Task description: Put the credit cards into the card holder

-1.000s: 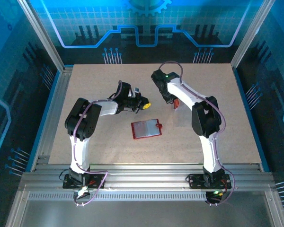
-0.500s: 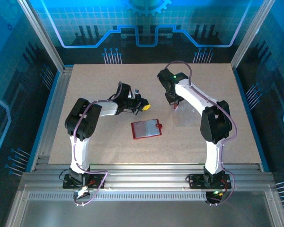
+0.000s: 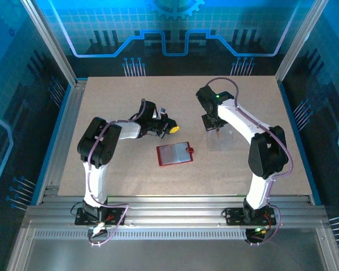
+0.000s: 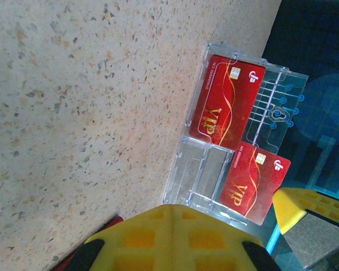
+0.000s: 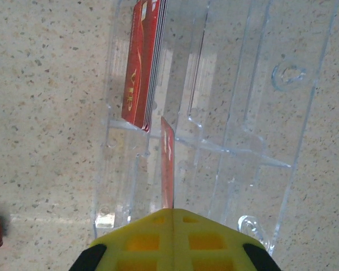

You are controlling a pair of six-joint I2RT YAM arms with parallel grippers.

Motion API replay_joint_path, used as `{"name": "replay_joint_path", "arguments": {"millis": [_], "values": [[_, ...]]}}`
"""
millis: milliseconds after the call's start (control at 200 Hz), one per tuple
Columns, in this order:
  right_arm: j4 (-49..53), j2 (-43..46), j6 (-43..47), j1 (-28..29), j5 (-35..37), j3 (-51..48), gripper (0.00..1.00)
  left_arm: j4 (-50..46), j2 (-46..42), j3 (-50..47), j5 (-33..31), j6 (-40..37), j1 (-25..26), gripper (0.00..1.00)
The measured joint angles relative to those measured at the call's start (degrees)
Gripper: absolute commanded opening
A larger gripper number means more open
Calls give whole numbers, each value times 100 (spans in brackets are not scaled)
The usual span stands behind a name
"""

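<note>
1. Speckled tabletop (image 3: pixel 113 101), blue panels (image 3: pixel 175 28) behind. The right gripper (image 5: pixel 172 217) is clamped on one red credit card (image 5: pixel 168 164), held edge-on.
2. That card hangs over a clear plastic tray (image 5: pixel 243 113), just beside a stack of red cards (image 5: pixel 140 73) standing in it.
3. The left gripper (image 3: pixel 170 129) is closed tight, off to the tray's left.
4. The red card holder (image 3: pixel 175 153) lies open between the arms.

Card holder (image 3: pixel 174 154) mid table (image 3: pixel 130 180); clear tray (image 3: pixel 230 141) right of it, slightly behind; credit cards (image 5: pixel 140 73) inside tray.
</note>
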State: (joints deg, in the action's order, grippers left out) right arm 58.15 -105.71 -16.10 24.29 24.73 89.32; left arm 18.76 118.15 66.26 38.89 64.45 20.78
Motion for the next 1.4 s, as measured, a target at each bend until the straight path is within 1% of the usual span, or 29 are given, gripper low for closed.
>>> {"name": "replay_joint_path", "arguments": {"millis": [105, 305, 405, 455, 530, 590, 625, 1181, 1261, 1396], "values": [[-94, 28, -59, -26, -122, -136, 0, 0, 0, 0, 0, -2, 0, 5], [-175, 33, -107, -52, -142, -299, 0, -2, 0, -7, 0, -4, 0, 6], [-234, 33, -140, -76, -142, -313, 6, -2, 0, -7, 0, -4, 0, 6], [-254, 33, -162, -87, -144, -317, 11, -2, 0, -7, 0, -4, 0, 6], [-295, 33, -192, -105, -142, -343, 13, -2, 0, -7, 0, -4, 0, 6], [-295, 33, -197, -118, -122, -352, 18, -2, 0, -7, 0, -4, 0, 6], [-295, 33, -221, -122, -118, -352, 19, -2, 0, -7, 0, -4, 0, 6], [-378, 33, -234, -260, -11, -498, 22, -2, 0, -11, 0, -7, 0, 6], [-380, 33, -236, -260, 11, -511, 26, -2, 0, -11, 0, -4, 0, 6], [-382, 33, -240, -264, 11, -511, 29, -2, 0, -11, 0, -4, 0, 6]]}}
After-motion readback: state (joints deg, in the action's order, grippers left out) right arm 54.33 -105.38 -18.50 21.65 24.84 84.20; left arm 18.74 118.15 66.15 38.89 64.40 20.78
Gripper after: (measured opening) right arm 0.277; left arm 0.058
